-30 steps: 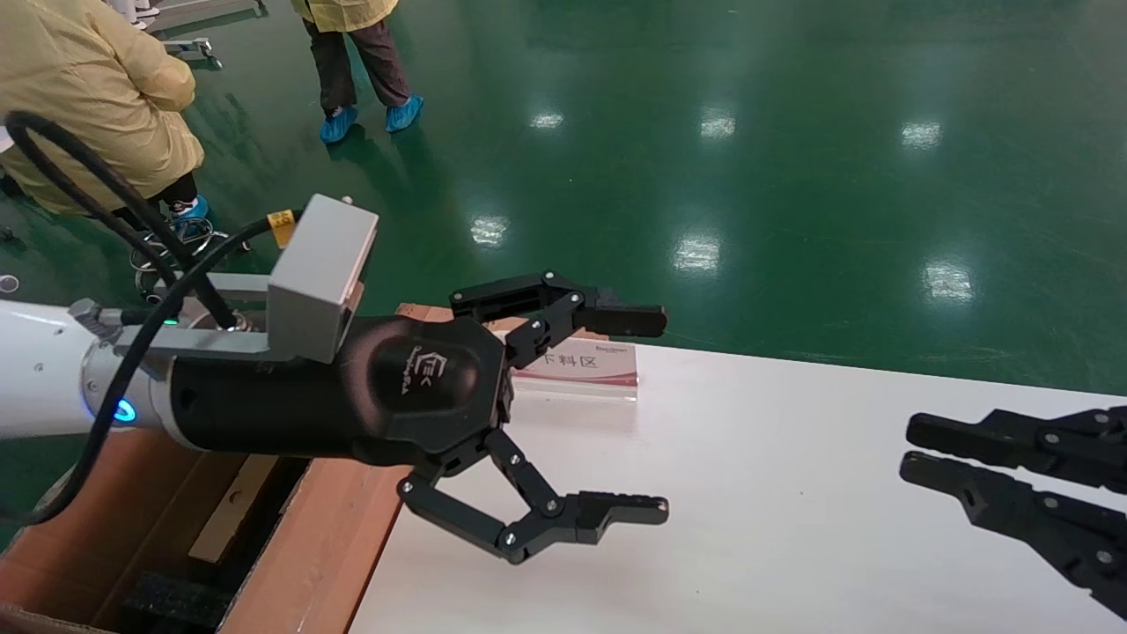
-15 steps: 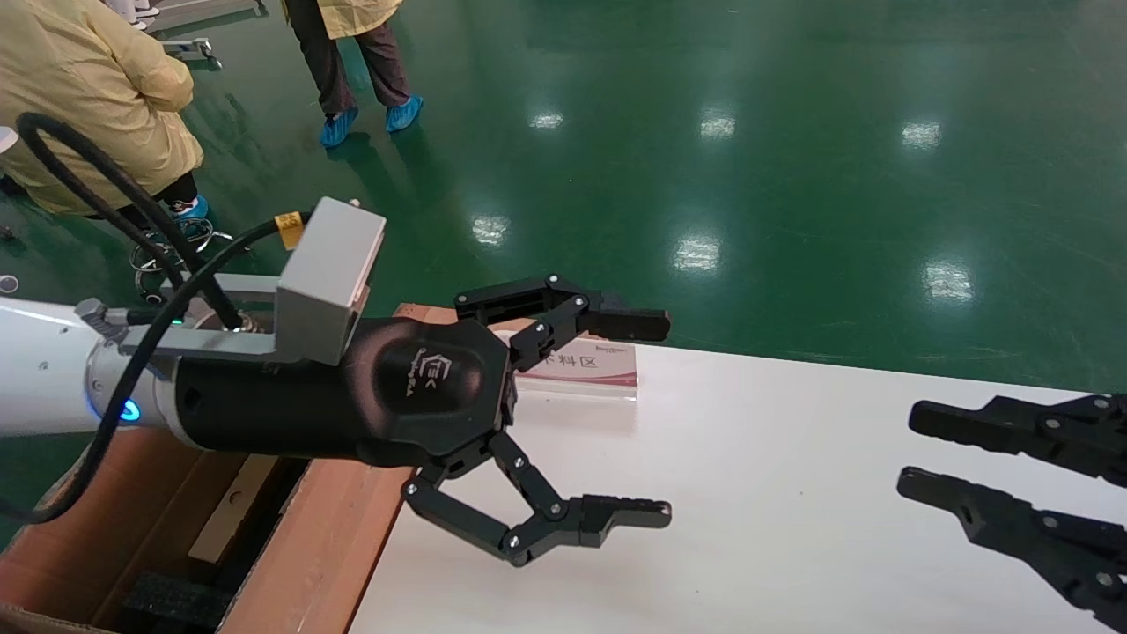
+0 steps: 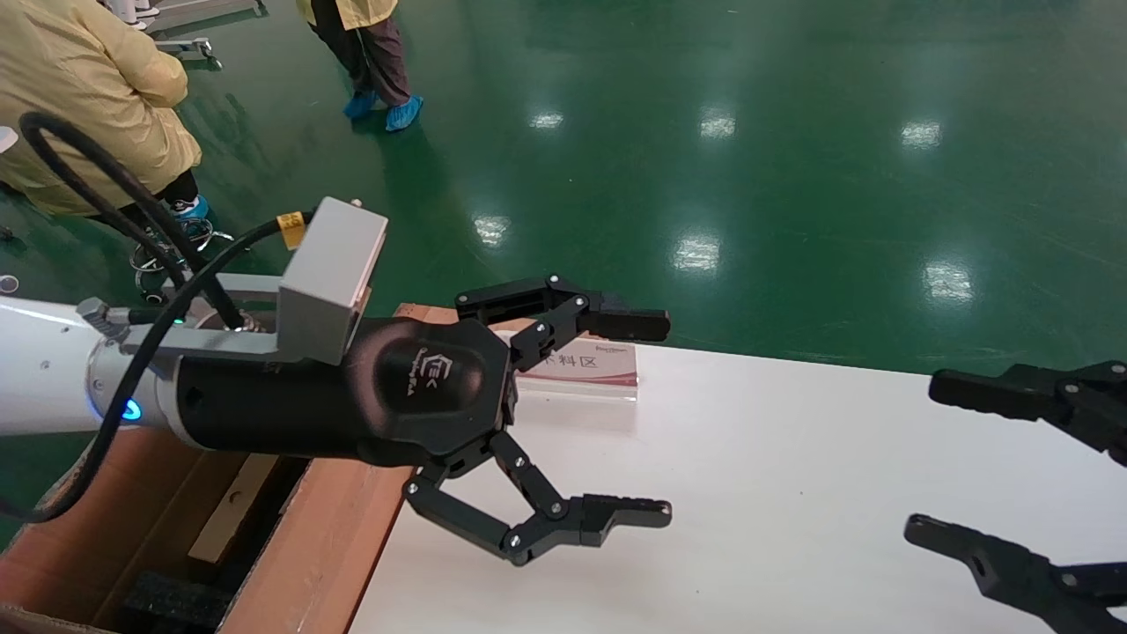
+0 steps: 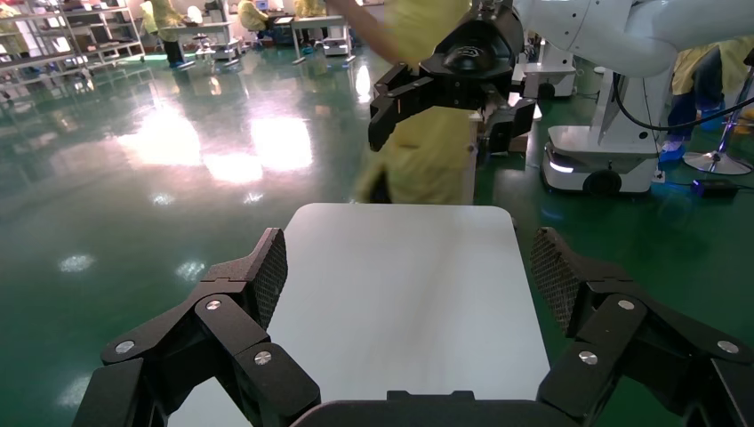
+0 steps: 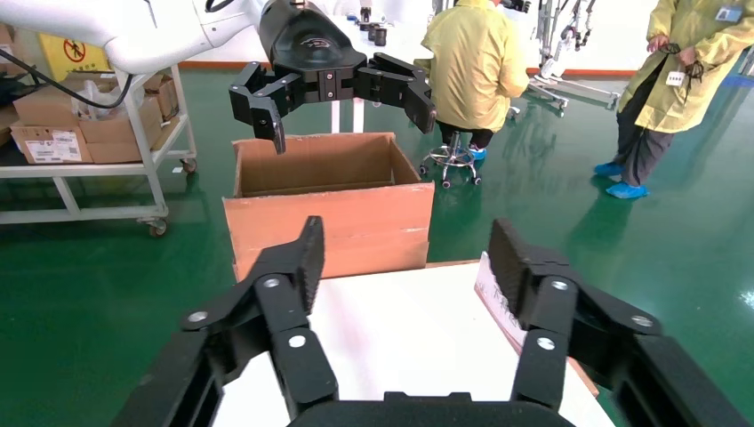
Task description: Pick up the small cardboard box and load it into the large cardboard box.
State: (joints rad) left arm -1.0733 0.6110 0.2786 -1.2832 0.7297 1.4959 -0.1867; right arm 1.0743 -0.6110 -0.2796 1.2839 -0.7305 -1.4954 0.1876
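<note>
Opening wider now, the right gripper point(image 3: 1012, 462) is spreading its fingers far more than a moment ago, the upper one lifting and the lower one dropping toward the near edge, while the left gripper point(image 3: 656, 418) is sitting just where it was.

Starting at the left side: the large cardboard box point(image 3: 326, 537) is standing on the floor against the table's left end, flaps up, dark foam showing deep inside. From the right wrist camera the same carton point(image 5: 329, 209) is showing its open top.

Over the carton's rim, the left arm is reaching out, and its gripper is hanging above the white table point(image 3: 792, 493) with jaws spread wide and gripping nothing.

Behind its upper finger, a small sign point(image 3: 585, 365) with red trim is standing at the table's far edge.

Moving right, the bare tabletop is running on to the right gripper, which is hovering over the right end, jaws wide apart and empty.

The small cardboard box is not showing in any view.
</note>
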